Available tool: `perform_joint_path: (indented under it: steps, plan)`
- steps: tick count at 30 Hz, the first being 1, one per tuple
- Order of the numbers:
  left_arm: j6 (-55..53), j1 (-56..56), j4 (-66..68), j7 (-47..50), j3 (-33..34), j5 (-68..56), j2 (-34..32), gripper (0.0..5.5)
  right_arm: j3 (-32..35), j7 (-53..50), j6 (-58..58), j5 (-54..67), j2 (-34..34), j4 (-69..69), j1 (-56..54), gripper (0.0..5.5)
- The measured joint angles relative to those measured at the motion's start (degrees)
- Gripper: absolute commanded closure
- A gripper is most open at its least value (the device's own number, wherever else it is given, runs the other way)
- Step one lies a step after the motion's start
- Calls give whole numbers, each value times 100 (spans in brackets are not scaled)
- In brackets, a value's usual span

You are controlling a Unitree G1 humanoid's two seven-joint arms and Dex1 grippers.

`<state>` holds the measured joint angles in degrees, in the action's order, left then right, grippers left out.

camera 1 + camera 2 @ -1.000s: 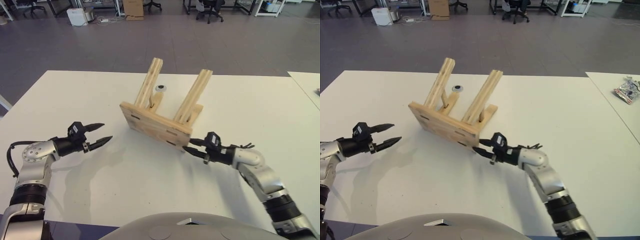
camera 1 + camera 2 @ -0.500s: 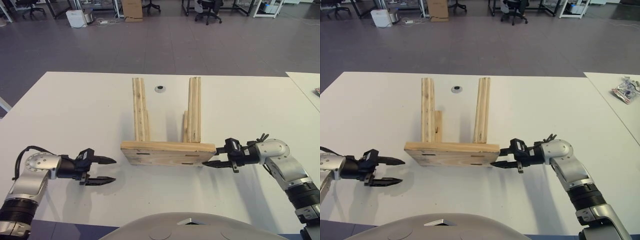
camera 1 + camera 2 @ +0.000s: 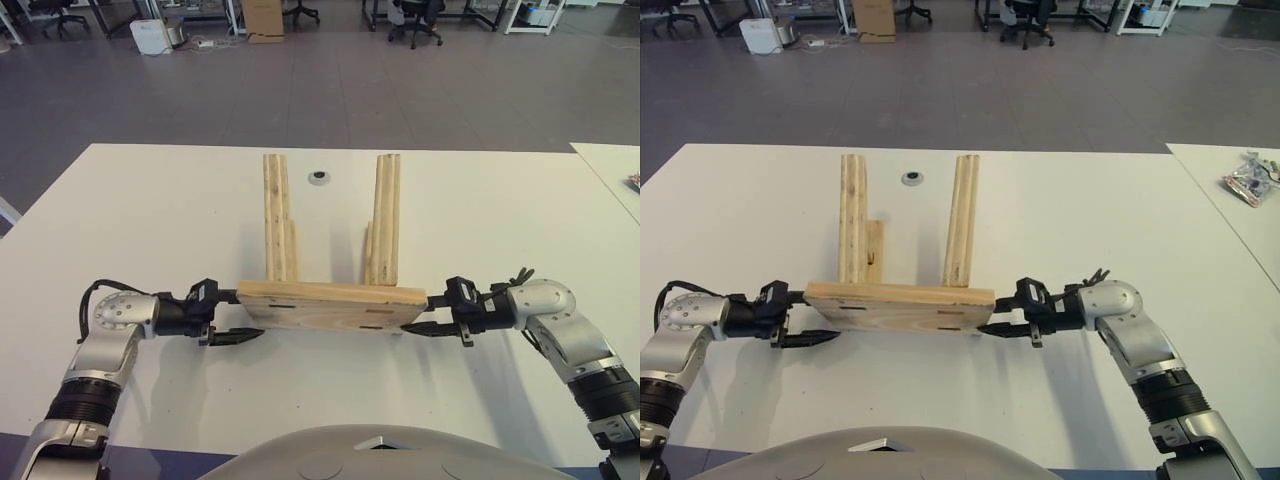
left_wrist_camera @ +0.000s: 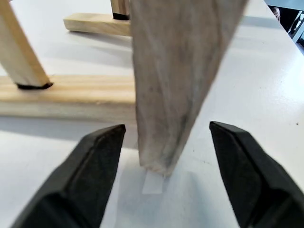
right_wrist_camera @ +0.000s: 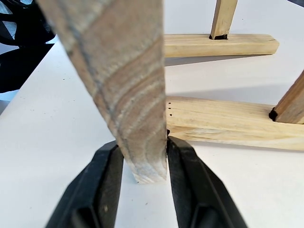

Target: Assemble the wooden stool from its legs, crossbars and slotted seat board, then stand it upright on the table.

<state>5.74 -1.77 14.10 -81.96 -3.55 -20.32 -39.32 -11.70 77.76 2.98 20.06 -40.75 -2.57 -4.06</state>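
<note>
On the white tabletop (image 3: 150, 200), right pincer (image 3: 428, 314) clamps one end of the pale wooden seat board (image 3: 330, 300); left pincer (image 3: 235, 318), gaping, straddles the other, presumably for righting.

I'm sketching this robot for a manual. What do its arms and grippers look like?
The left arm and right arm are silver-grey shells with rounded joints and black ribbed bands farther up. Thin black cables loop at each wrist. The left gripper and right gripper are matte black, each with two wedge-shaped fingers tapering to a point.
</note>
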Motion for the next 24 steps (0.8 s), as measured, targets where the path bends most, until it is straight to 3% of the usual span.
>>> perform_joint_path:
  steps: [5,10,12,15,18,24]
  plan:
    - [52,0,140,-34,-58,19,47,374,1,-21,100,50,27,58,50,415]
    - [136,23,147,-104,-50,23,43,385,57,-8,298,128,82,-12,26,415]
    - [-110,33,-46,1,71,-129,89,385,346,-135,1023,543,186,19,11,413]
    - [-1200,-136,-575,460,390,-713,210,385,1008,-646,2025,1413,399,135,-313,409]
    - [-3072,-926,-891,880,783,-1686,248,384,1787,-1463,3020,2467,599,380,-1118,406]
    - [-5566,-1994,-963,1553,1058,-2585,331,384,2427,-2369,3862,3442,660,376,-1620,405]
